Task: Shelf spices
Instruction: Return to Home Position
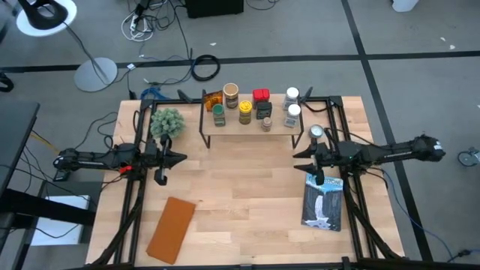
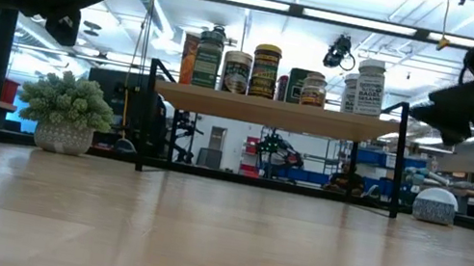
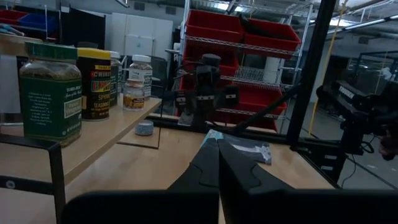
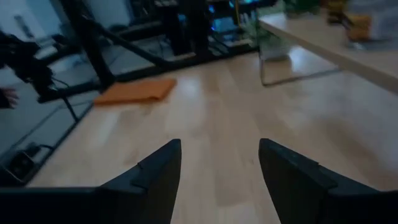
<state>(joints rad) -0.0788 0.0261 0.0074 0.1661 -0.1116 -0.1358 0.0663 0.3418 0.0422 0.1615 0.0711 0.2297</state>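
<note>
The spices [image 1: 246,111] stand in a cluster on the shelf [image 1: 251,124], a light-wood board on thin black legs at the table's far middle; the low view shows the spices [image 2: 265,69] upright on the shelf [image 2: 275,112]. My left gripper [image 1: 182,157] hovers shut over the table's left part, pointing right; its shut fingers [image 3: 217,158] hold nothing. My right gripper [image 1: 298,154] hovers open over the right part, pointing left; its fingers [image 4: 158,171] have nothing between them.
A potted green plant [image 1: 166,124] stands at the far left of the table. A shallow silver round tin [image 1: 317,132] sits right of the shelf. A blue-and-white flat packet [image 1: 323,201] lies near the right edge, an orange-brown flat pad [image 1: 172,229] at the near left.
</note>
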